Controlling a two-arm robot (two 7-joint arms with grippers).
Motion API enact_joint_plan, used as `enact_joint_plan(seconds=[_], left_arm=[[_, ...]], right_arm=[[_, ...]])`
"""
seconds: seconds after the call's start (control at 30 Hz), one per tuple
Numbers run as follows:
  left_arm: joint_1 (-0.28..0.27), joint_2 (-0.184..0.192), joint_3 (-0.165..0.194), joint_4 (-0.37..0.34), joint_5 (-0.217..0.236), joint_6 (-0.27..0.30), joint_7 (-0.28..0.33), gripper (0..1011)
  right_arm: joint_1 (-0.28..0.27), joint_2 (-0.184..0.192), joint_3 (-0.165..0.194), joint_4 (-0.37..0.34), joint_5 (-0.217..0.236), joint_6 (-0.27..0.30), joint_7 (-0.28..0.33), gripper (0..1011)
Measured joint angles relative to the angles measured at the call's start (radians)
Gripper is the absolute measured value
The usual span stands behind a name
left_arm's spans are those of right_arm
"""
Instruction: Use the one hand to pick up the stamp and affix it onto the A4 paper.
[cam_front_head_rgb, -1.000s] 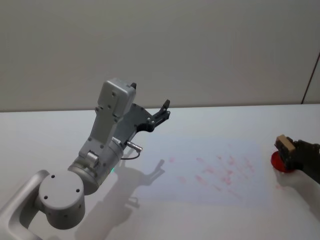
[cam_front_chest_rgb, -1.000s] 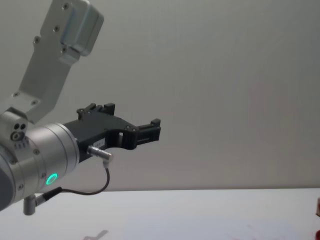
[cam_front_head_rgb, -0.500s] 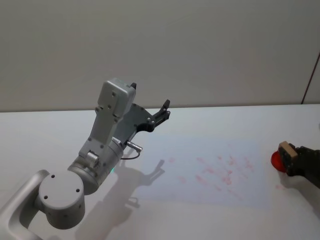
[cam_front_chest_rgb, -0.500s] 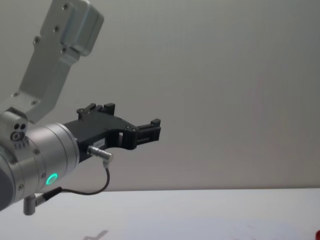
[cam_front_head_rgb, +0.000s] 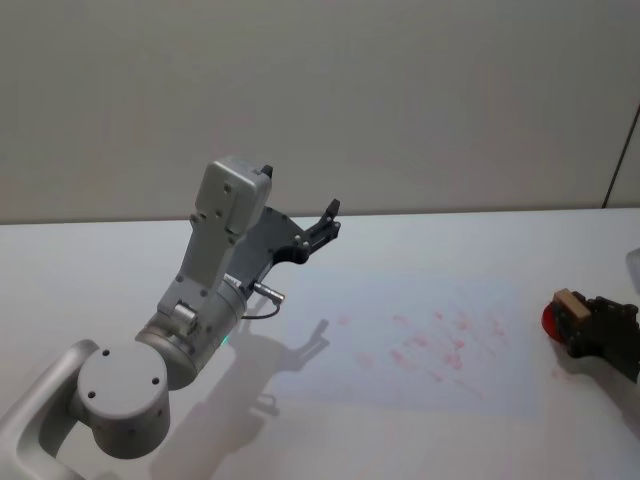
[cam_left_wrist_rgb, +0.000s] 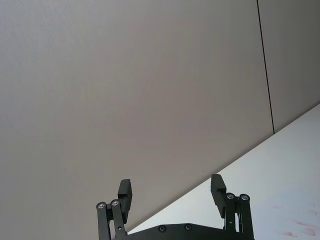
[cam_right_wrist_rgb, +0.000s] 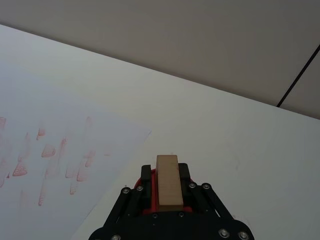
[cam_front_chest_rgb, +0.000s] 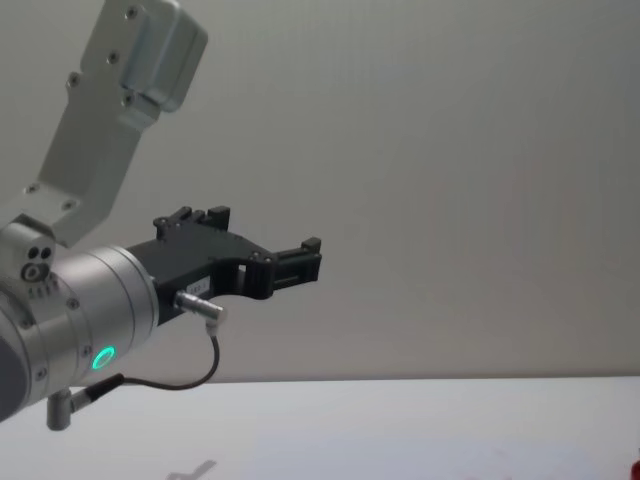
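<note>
White tabletop (cam_front_head_rgb: 420, 440) runs out to a plain grey wall, and you have the A4 paper (cam_front_head_rgb: 400, 345) lying flat near the middle of it, already covered in faint red stamp marks on its right half.

Your right gripper (cam_front_head_rgb: 590, 322) is at the right edge of the head view, low over the table just past the paper's right edge. Its black fingers (cam_right_wrist_rgb: 144, 181) are clamped on the stamp (cam_right_wrist_rgb: 168, 181), a pale wooden block held over a round red ink pad. In the right wrist view you see the block held lengthwise between the jaws, with red showing beneath it, and the paper's corner lying close ahead of the gripper. You cannot tell from these views whether the stamp is touching the ink pad or just above it.

Compared with a second ago, the stamp sits at almost the same spot on the right side. Half a second ago it was a little higher, and now it has come down slightly towards the ink pad. It has not reached the sheet.

Your left gripper (cam_left_wrist_rgb: 171, 192) is parked, raised well above the table on the left, fingers spread apart with nothing between them. It has not moved across the frames, and the green light on its wrist shows in the chest view.
</note>
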Motion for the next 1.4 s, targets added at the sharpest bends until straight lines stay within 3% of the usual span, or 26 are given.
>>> enact_joint_plan(seconds=[0.37,0.47,0.8,1.4], left_arm=[[0.000,0.000,0.000,0.000,0.000,0.000,0.000,1001],[0.000,0.000,0.000,0.000,0.000,0.000,0.000,1001],[0.000,0.000,0.000,0.000,0.000,0.000,0.000,1001],[0.000,0.000,0.000,0.000,0.000,0.000,0.000,1001]], right_arm=[[0.017,-0.008,-0.003,0.021,0.002,-0.018,-0.001,595],[0.020,-0.010,-0.002,0.021,0.008,-0.022,-0.004,738],[0.017,-0.007,0.007,-0.005,0.032,-0.024,-0.026,997],[0.009,-0.003,0.015,-0.028,0.048,-0.023,-0.045,1001]])
